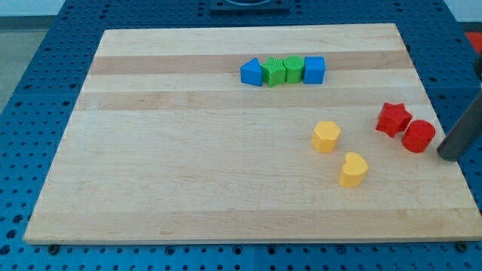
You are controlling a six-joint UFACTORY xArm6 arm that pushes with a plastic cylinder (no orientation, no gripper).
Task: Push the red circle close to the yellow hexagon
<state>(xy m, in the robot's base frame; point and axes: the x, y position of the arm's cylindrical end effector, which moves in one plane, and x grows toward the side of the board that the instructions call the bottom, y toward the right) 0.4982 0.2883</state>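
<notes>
Currently my tip point(449, 156), a plain rod with no jaws to open or close, sits just to the view's right of the red circular block point(418, 135), near the wooden surface's point(188, 150) right edge. The yellow hexagonal block point(326, 136) lies well to the view's left. Push leftward through the circle's centre; avoid nudging the adjacent red star block point(393, 119).

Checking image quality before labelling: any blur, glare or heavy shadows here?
Camera view: lighting even, no glare on the wooden board; the red circle and yellow hexagon look sharp with faint shadows; the rod is slightly soft, my tip beside the circle's right.
</notes>
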